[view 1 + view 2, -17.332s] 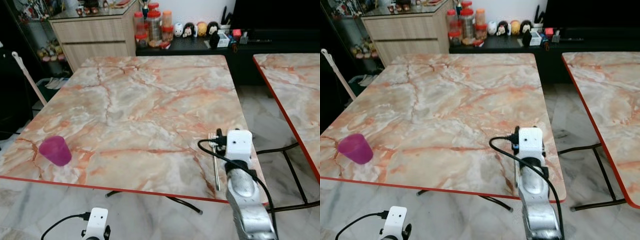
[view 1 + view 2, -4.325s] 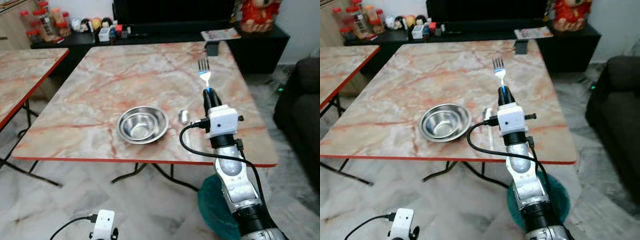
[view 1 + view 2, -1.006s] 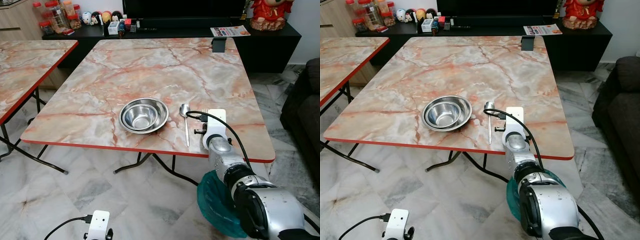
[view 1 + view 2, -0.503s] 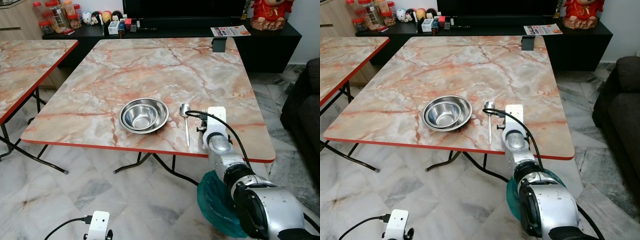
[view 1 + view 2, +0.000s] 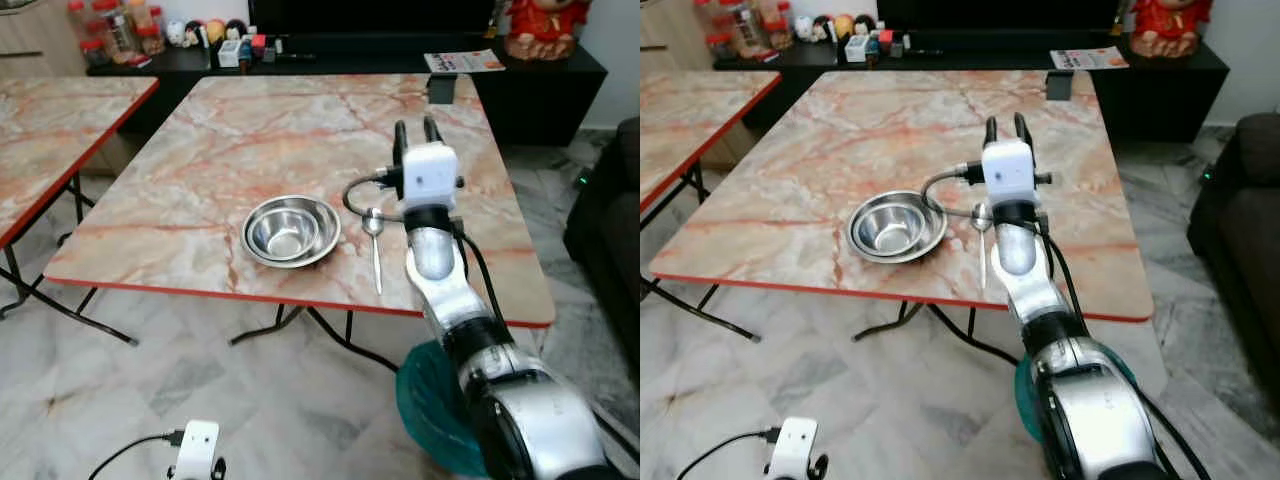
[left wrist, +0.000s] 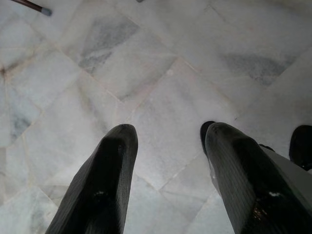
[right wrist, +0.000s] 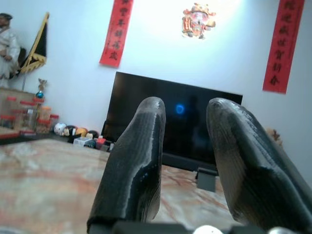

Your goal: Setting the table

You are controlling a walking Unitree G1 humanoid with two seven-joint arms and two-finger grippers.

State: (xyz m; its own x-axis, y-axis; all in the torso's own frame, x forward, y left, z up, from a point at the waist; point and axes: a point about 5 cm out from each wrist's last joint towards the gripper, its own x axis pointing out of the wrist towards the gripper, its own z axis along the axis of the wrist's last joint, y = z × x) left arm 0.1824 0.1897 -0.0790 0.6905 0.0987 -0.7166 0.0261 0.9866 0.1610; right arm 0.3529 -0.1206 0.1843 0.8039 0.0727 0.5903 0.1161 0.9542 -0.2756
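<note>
**Right gripper lifted clear above the table, fork no longer in sight**

Half a second ago the right arm lay low at the table's near edge, its wrist block just right of the spoon handle with fork tines peeking above it. Now the right gripper [image 5: 414, 131] has risen and points away from the robot over the marble table [image 5: 250, 130], its two black fingers [image 7: 134, 165] standing apart with nothing between them. In the right wrist view the gap between the fingers looks out at a dark television [image 7: 185, 122] and red wall banners [image 7: 117, 31]. Where the fork lies now cannot be told; the arm covers the stretch of table just right of the spoon.

The bowls and spoon have not shifted on the table. Two steel bowls [image 5: 290, 231], the smaller nested in the larger, sit upright near the front edge, and one spoon [image 5: 374, 240] lies just to their right, bowl end away from the robot, handle toward the red edge. The gripper's cable loops above the spoon's head.

A second marble table [image 5: 50, 140] stands to the left. A teal round object [image 5: 425, 400] shows on the floor beneath the right arm.

The left gripper [image 6: 168, 141] hangs idle over the pale marble floor tiles [image 6: 146, 73], its two fingers spread apart and empty.
</note>
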